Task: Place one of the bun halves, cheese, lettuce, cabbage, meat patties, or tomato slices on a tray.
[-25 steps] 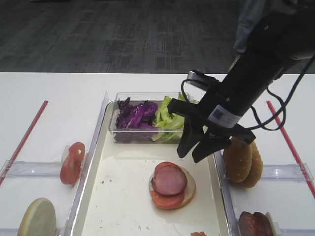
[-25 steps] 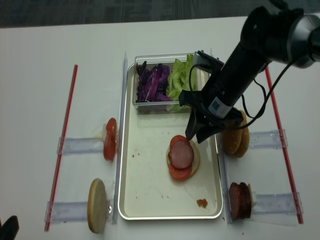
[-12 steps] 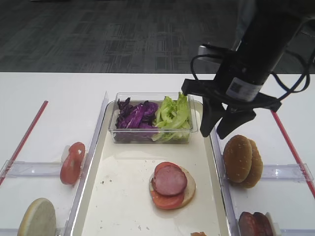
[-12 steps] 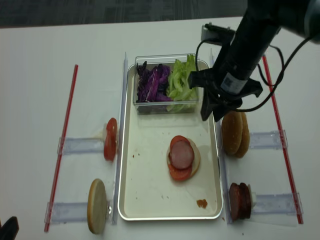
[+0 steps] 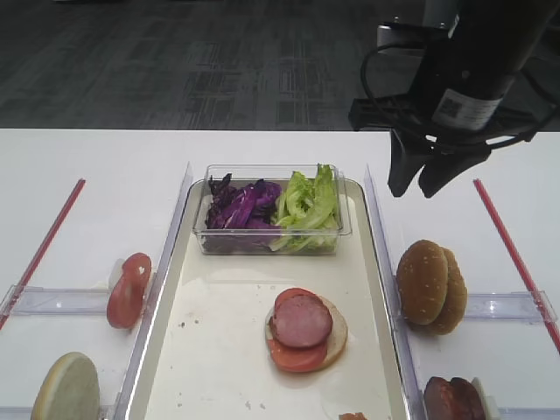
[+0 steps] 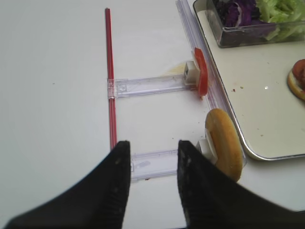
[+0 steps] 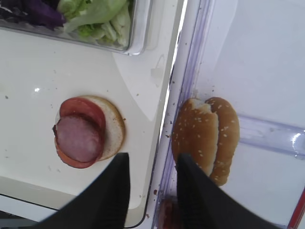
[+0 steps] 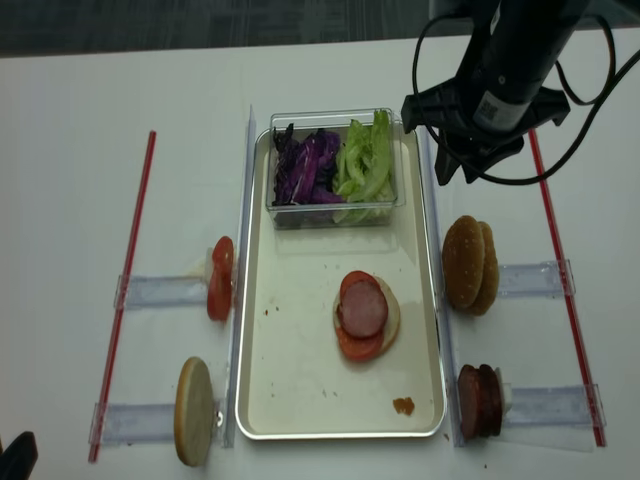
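Observation:
The cream tray [image 5: 219, 350] carries a stack: a bun half under a tomato slice and a meat patty [image 5: 302, 320]. Two bun halves [image 5: 429, 284] stand on edge right of the tray, with meat patties [image 5: 451, 398] nearer the front. Tomato slices [image 5: 129, 289] and another bun half [image 5: 66, 389] stand left of the tray. Purple cabbage [image 5: 241, 203] and lettuce [image 5: 308, 199] fill a clear tub. No cheese is in view. My right gripper [image 5: 420, 188] hangs open and empty, high above the table behind the right bun halves. My left gripper [image 6: 152, 145] is open over the table, left of the bun half [image 6: 223, 143].
The clear tub [image 8: 335, 215] sits at the tray's far end. Clear plastic holder rails [image 8: 160, 292] lie on both sides of the tray, and red strips [image 8: 135, 270] border the work area. A small red scrap [image 8: 404, 406] lies on the tray's near right corner.
My right gripper has risen from just above the stack on the tray and swung to the back right, still open and empty. The food has not moved.

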Robot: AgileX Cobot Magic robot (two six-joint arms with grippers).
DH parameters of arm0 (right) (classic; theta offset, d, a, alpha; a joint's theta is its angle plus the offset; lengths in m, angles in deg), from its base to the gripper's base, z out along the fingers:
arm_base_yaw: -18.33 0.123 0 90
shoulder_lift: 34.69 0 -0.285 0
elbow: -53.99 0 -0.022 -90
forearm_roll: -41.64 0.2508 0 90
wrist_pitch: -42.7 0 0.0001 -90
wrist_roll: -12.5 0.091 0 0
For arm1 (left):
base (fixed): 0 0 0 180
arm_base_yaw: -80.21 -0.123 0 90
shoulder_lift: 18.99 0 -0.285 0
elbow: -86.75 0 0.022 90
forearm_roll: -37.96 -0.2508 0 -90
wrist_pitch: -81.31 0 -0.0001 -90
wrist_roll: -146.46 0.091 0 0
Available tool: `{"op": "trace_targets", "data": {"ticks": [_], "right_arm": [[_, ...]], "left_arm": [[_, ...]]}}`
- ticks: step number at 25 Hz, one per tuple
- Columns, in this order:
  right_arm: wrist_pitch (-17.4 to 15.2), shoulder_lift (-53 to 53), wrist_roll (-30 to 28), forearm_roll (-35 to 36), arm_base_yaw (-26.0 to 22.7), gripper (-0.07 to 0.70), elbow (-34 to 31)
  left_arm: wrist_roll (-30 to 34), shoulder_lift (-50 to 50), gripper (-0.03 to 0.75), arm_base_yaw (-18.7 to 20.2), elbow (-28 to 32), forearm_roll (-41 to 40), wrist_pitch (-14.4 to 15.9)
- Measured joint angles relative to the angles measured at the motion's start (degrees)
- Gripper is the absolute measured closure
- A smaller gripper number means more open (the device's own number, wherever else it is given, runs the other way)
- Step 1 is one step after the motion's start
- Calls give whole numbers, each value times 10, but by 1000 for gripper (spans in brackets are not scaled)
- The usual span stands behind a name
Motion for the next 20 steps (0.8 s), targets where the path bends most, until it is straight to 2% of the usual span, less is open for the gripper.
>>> {"op": "trace_targets", "data": {"ticks": [12,16,20], "right_arm": [[-2,21,0,-70,-8,356,0],[-4,38,-7,-76,-50,356,0],[-6,62,-48,-82,-106,356,0]], "left_arm": [[0,0,482,0,0,0,0],[0,0,482,0,0,0,0],[0,0,482,0,0,0,0]]}}
